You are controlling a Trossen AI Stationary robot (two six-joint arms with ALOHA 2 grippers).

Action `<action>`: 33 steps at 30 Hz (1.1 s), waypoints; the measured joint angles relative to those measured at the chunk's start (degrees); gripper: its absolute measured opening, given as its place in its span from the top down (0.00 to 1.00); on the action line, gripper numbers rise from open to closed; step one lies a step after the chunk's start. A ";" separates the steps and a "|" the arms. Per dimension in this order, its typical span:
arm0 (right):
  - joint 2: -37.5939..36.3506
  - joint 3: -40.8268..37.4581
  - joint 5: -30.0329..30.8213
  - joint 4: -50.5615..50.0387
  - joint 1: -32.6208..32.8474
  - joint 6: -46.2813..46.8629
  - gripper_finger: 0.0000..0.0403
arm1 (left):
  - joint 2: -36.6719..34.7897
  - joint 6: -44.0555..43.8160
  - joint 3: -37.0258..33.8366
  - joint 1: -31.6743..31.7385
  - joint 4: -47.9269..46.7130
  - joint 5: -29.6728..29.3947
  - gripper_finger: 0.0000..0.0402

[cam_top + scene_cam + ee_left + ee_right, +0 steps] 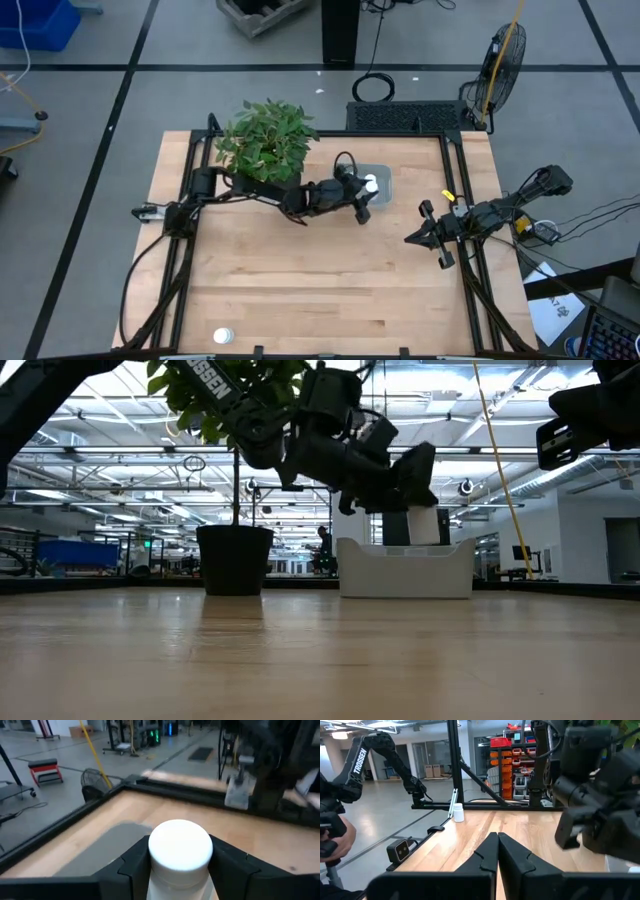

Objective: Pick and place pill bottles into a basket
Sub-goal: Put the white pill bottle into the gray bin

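Note:
My left gripper (366, 190) reaches from the table's left over the basket (385, 175), a pale grey bin at the far middle, beside the potted plant (265, 140). It is shut on a white pill bottle (370, 183), which also shows in the low view (425, 525) at the basket's rim (405, 545). A second white bottle (224, 336) stands on its base near the table's near left edge; it also shows in the right wrist view (458, 813). My right gripper (412, 240) is shut and empty at the right of the table. My left gripper pinches the pill bottle's body just under the white cap (177, 872) between its two fingers (132, 867). The fingers come from the table's left, slanting down. The bottle is upright over the basket; the basket's wall hides its base.
The plant's dark pot (235, 560) stands just left of the basket. Black rails (460, 200) run along the table's left and right sides. A person's hand (337, 837) shows beyond the table in the right wrist view. Bare wood (320, 290) fills the near half.

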 joint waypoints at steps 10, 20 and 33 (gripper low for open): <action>0.00 -0.01 0.00 0.02 -0.01 0.00 0.99 | 4.00 0.40 -0.04 0.48 1.14 -1.64 0.54; -0.02 0.00 0.00 0.02 -0.02 0.00 0.99 | 4.18 -0.44 -0.09 2.45 -2.15 -3.17 0.60; -0.02 0.00 0.00 0.02 0.00 0.00 0.99 | 4.14 -1.47 -0.07 2.82 -4.29 -3.31 0.53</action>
